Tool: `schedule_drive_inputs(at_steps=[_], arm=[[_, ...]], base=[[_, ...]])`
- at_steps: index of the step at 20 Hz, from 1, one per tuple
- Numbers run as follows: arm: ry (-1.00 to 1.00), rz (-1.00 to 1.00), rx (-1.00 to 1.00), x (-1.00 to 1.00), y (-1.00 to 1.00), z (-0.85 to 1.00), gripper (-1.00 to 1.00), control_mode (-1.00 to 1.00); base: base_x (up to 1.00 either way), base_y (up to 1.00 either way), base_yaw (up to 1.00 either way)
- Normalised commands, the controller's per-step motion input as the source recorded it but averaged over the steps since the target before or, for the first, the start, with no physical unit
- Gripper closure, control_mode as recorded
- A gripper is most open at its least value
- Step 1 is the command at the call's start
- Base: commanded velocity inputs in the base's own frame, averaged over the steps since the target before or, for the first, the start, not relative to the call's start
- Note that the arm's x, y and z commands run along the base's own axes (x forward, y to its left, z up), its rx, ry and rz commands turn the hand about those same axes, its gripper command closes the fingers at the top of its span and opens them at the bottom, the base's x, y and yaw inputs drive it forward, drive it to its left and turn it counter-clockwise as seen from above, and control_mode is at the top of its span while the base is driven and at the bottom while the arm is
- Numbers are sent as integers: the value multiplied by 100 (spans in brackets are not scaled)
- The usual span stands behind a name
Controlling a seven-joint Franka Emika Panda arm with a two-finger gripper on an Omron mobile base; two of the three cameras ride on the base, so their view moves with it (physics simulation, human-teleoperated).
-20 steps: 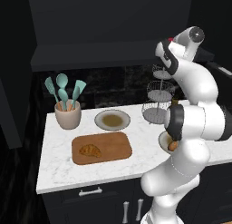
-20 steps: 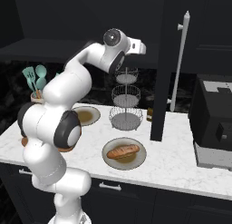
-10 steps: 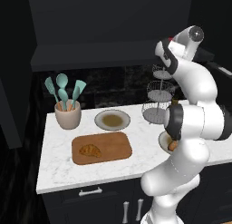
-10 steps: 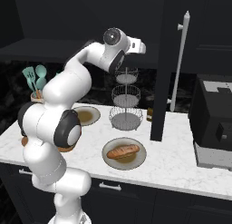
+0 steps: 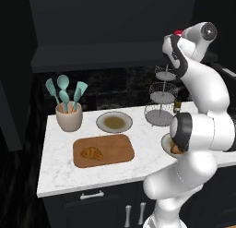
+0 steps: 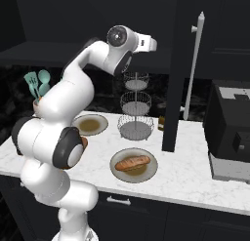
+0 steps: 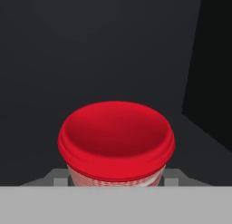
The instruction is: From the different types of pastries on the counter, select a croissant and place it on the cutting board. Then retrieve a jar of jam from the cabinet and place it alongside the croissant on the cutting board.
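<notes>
Lifting straight up before backing out should keep the jar of jam (image 7: pixel 116 143), low centre in the hand view, in the gripper (image 7: pixel 116 181), apparently pinching its sides inside the cabinet (image 7: pixel 90 46).

Croissant (image 5: pixel 91 153) on cutting board (image 5: pixel 115 148), utensil crock (image 5: pixel 69 117) behind, arm raised toward dark cabinet (image 5: pixel 115 24)
</notes>
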Motion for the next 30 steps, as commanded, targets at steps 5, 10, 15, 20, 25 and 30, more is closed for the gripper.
schedule_drive_inputs(at_steps=[5,10,15,20,25,30], arm=[[-9,-1,0,-44,0,47,100,-100],[-7,0,0,-53,0,36,100,-100],[-9,0,0,-60,6,25,100,-100],[-9,0,0,-97,18,-3,100,-100],[0,0,0,-99,42,-19,100,-100],[0,0,0,-89,42,-6,100,-100]], base=[[0,0,0],[0,0,0],[0,0,0],[0,0,0],[0,0,0],[0,0,0]])
